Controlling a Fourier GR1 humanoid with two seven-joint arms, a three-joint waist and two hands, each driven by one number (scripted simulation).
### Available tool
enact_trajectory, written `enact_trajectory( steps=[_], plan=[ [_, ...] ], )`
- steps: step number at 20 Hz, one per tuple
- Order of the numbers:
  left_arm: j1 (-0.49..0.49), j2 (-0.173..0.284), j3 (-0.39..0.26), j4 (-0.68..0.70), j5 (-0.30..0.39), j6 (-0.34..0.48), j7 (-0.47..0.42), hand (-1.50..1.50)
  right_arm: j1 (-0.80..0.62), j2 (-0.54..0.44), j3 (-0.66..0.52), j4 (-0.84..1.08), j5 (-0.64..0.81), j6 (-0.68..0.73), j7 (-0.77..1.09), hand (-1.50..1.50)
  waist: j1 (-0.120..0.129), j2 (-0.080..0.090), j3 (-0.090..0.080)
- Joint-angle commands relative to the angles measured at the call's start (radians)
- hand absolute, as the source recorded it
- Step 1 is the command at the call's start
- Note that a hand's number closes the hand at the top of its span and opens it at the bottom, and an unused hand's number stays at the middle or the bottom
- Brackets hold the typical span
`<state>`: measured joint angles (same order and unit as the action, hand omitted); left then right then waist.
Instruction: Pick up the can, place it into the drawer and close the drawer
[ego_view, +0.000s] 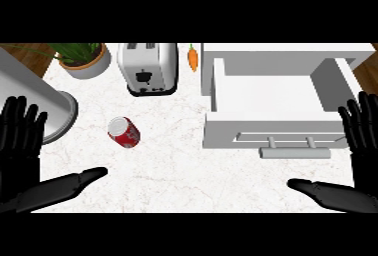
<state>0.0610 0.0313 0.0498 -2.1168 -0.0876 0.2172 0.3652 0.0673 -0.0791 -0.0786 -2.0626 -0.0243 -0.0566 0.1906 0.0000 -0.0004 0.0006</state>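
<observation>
A red can (124, 132) with a silver top stands upright on the white marble counter, left of centre. The white drawer (275, 95) stands pulled open at the right, its inside bare, with a bar handle (295, 151) on its front. My left hand (21, 135) rests open at the left edge, fingers up, well left of the can. My right hand (362, 125) rests open at the right edge, beside the drawer's front corner. Neither hand touches anything.
A silver toaster (150, 67) stands behind the can. A potted plant (83, 57) is at the back left, and a carrot (193, 57) lies between toaster and drawer. A grey round container (44, 102) sits by my left hand.
</observation>
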Motion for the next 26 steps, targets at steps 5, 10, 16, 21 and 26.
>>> enact_trajectory(
  steps=[5,10,16,21,26],
  plan=[
    [-0.088,0.016,0.038,0.096,0.018,0.0,0.012,-1.5,0.047,0.049,0.035,0.039,0.039,0.0,-0.075,-1.5,-0.002,0.0,0.0],
    [-0.09,-0.015,0.006,0.212,-0.007,0.012,-0.055,-1.5,0.063,0.007,-0.045,0.023,-0.029,0.055,-0.08,-1.5,-0.003,0.0,-0.001],
    [-0.087,-0.031,-0.078,0.348,-0.023,0.098,-0.143,-1.5,0.06,-0.009,-0.067,-0.055,-0.055,0.07,-0.013,-1.5,-0.003,0.0,-0.001],
    [-0.089,-0.031,-0.095,0.54,0.014,0.151,-0.316,-1.5,0.092,-0.006,-0.098,-0.036,-0.069,0.095,-0.065,-1.5,-0.005,0.001,-0.001],
    [0.009,-0.031,-0.094,0.567,0.039,0.131,-0.411,-1.5,0.076,-0.01,-0.092,-0.107,-0.047,0.071,0.038,-1.5,-0.001,0.0,-0.001]
  ],
)
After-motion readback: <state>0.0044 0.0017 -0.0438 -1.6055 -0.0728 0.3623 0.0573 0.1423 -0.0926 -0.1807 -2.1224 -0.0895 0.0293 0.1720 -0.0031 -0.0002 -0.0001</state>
